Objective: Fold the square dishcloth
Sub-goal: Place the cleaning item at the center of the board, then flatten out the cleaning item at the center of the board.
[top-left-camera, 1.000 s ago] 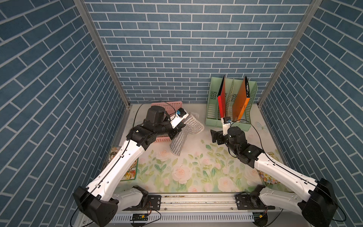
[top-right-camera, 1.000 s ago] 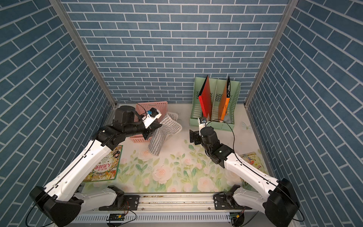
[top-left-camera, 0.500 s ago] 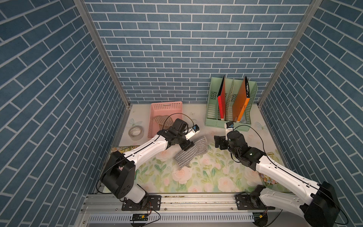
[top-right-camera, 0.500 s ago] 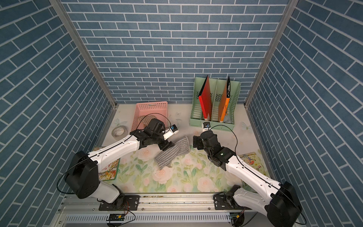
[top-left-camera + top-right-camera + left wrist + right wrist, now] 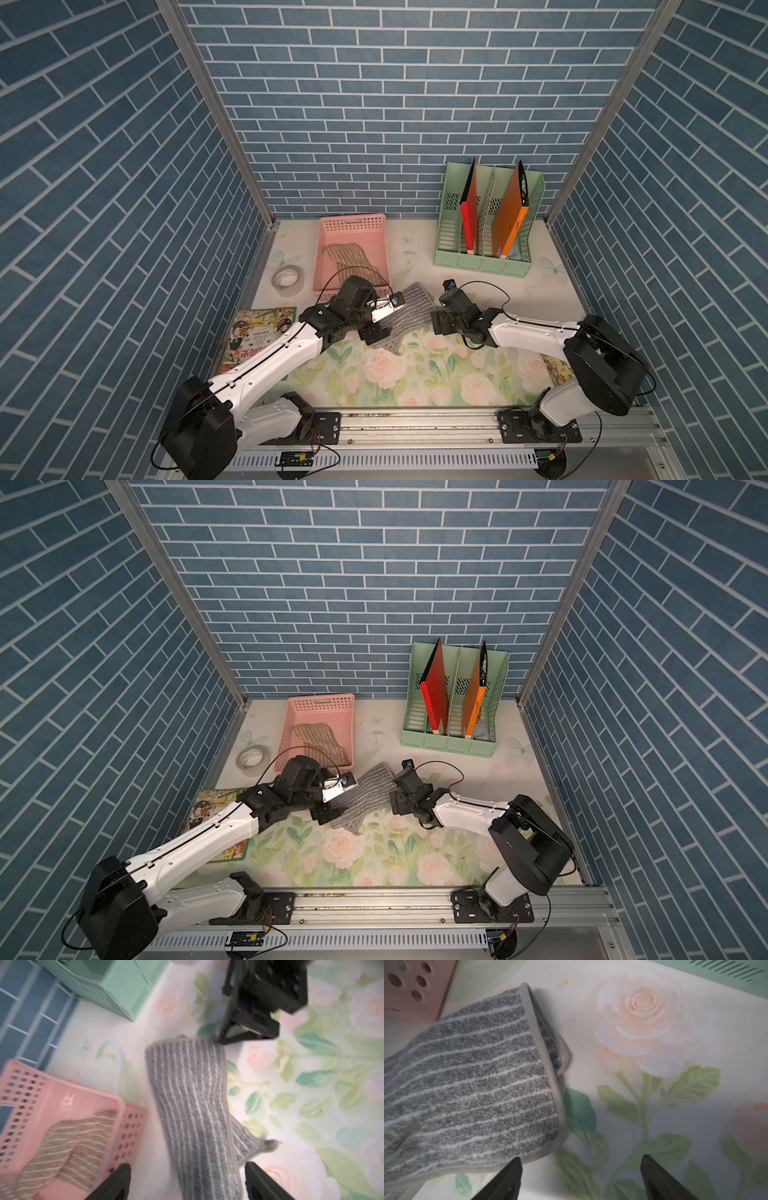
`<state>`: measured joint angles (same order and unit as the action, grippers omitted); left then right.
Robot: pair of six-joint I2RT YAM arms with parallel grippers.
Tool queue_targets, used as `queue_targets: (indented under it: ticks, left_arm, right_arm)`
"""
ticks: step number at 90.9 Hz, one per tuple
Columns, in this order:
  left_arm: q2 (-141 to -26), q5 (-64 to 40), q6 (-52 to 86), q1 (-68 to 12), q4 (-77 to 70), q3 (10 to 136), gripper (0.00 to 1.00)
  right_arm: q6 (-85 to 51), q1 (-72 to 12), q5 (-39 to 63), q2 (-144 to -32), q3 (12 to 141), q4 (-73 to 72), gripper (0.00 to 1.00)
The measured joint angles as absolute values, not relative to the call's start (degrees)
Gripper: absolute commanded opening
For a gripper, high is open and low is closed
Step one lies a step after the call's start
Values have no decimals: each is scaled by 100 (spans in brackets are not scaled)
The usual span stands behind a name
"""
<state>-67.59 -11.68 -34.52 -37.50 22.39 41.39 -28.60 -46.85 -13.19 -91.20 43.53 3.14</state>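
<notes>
Left wrist view puts the cloth [image 5: 197, 1105] closest to us: grey with thin white stripes, it lies as a long strip doubled over on itself, and a lower layer peeks out along one edge. One end runs into the gap of the left gripper [image 5: 187, 1164], whose jaws stand wide apart on either side and do not pinch it. The far end reaches the right gripper [image 5: 581, 1157]. There the hemmed corner sits just beside one finger, and the jaws are spread with only the mat between them. In both top views we see the cloth stretched between the two grippers.

Just beyond the left gripper, toward the back wall, sits a pink basket [image 5: 353, 222] with a crumpled brown cloth [image 5: 353, 257] inside it. Beyond the right gripper stands a green rack [image 5: 482, 266] holding a red folder [image 5: 467, 220] and an orange folder [image 5: 509, 224], upright in separate slots. On the outer side of the left gripper, beside the basket, lies a roll of tape [image 5: 286, 280]. A book [image 5: 253, 336] lies flat behind that gripper, partly under its arm.

Everything rests on a mat [image 5: 415, 374] printed with roses and leaves. Blue brick walls [image 5: 374, 104] close in three sides, and both arms mount on a metal rail [image 5: 415, 419] at the near edge.
</notes>
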Motion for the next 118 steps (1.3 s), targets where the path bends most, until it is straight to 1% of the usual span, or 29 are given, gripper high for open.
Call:
queue_targets:
  ticks: [10, 23, 34, 37, 44, 50, 51, 56, 63, 73, 77, 90, 106, 107, 110, 113, 116, 118]
  left_arm:
    - [-7067, -1175, -3573, -3903, 2344, 3629, 81]
    - [-7446, -1044, -3640, -4036, 2040, 3603, 78]
    - [-7918, -775, -3651, -4053, 1601, 3642, 76]
    - [-8034, -703, -3660, -4053, 1507, 3642, 75]
    - [-8173, -613, -3669, -4056, 1315, 3669, 69]
    - [-8252, -541, -3680, -4064, 1138, 3673, 61]
    - [-8261, -541, -3675, -4064, 1114, 3673, 59]
    - [-8294, -458, -3701, -4073, 1017, 3664, 50]
    - [-8350, -351, -3734, -4080, 882, 3656, 33]
    - [-8350, -259, -3688, -4084, 939, 3629, 7]
    - [-8302, -259, -3717, -4101, 996, 3634, 0]
    - [-7660, -362, -3640, -4263, 1505, 3697, 0]
    - [-6648, -539, -3514, -4534, 1986, 4051, 0]
    - [-6602, -543, -3509, -4547, 1994, 4066, 0]
    - [-6521, -550, -3492, -4569, 2027, 4093, 0]
    - [-6473, -556, -3481, -4580, 2060, 4097, 0]
    - [-6451, -556, -3468, -4584, 2121, 4097, 0]
    - [-6453, -554, -3465, -4584, 2163, 4095, 0]
  right_arm:
    - [-2908, -4709, -1116, -9618, 4619, 132, 74]
    - [-2987, -4766, -969, -9804, 4856, -47, 60]
    - [-2995, -4812, -910, -9815, 4882, -93, 41]
    - [-3009, -4812, -904, -9815, 4882, -95, 33]
    - [-3004, -4812, -873, -9815, 4882, -99, 15]
    - [-3009, -4812, -862, -9813, 4882, -106, 1]
    - [-3048, -4812, -864, -9813, 4880, -108, 0]
    - [-3052, -4810, -860, -9793, 4880, -110, 0]
    - [-3063, -4812, -858, -9719, 4873, -110, 0]
    - [-3072, -4812, -864, -9395, 4735, -119, 0]
    - [-3087, -4812, -875, -9225, 4663, -115, 0]
    - [-3138, -4831, -954, -8462, 4372, -56, 0]
    - [-3232, -5050, -1380, -7585, 4169, 215, 1]
    - [-3236, -5063, -1398, -7555, 4158, 215, 3]
    - [-3238, -5103, -1437, -7487, 4121, 213, 13]
    - [-3242, -5144, -1472, -7450, 4075, 209, 27]
    - [-3260, -5196, -1505, -7446, 4034, 209, 38]
    - [-3234, -5225, -1540, -7452, 4003, 220, 43]
